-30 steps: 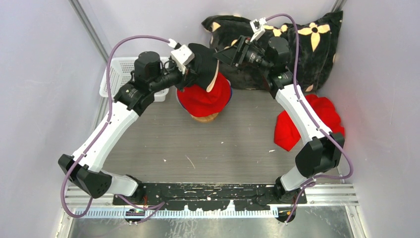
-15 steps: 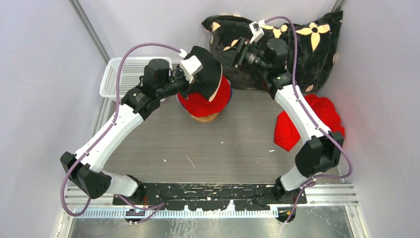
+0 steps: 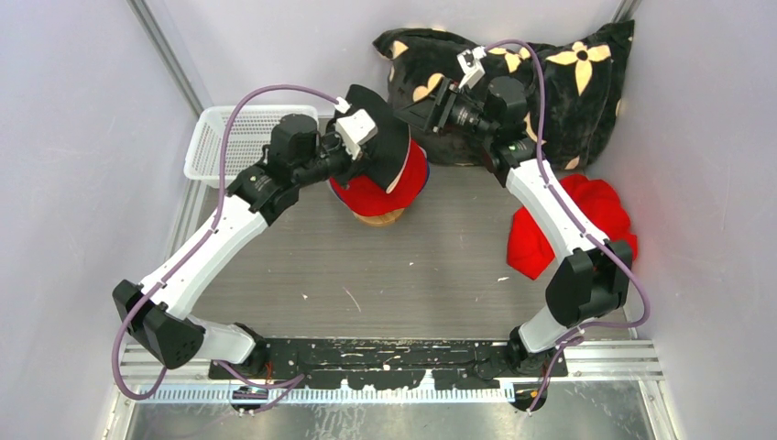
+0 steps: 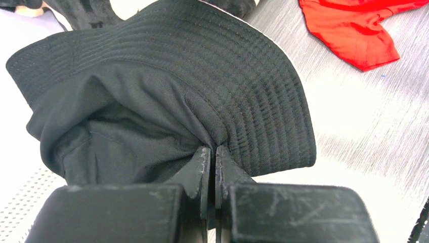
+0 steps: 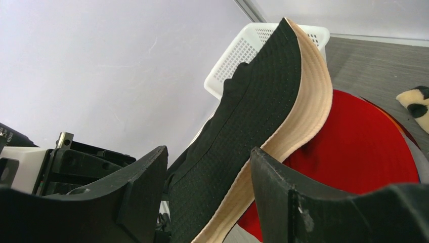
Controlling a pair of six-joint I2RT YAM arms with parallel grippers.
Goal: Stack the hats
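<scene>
My left gripper (image 3: pixel 371 147) is shut on the crown fabric of a black hat (image 3: pixel 392 137) and holds it tilted over a red hat (image 3: pixel 380 192). The red hat tops a pile, with an orange edge (image 3: pixel 380 218) showing beneath it. In the left wrist view the fingers (image 4: pixel 210 154) pinch the black hat (image 4: pixel 167 86) just behind its stitched brim. My right gripper (image 3: pixel 424 105) is open at the hat's far side. In the right wrist view the black hat's brim (image 5: pixel 253 121), with its cream underside, runs between the open gripper (image 5: pixel 207 157), and the red hat (image 5: pixel 359 162) lies beyond.
A white mesh basket (image 3: pixel 229 137) stands at the back left. A black pillow with cream flowers (image 3: pixel 577 73) fills the back right corner. A bright red cloth bundle (image 3: pixel 586 215) lies by the right arm. Grey walls close in on both sides.
The left arm has lowered the black hat a little, keeping it over the red hat. The right gripper has come down slightly.
</scene>
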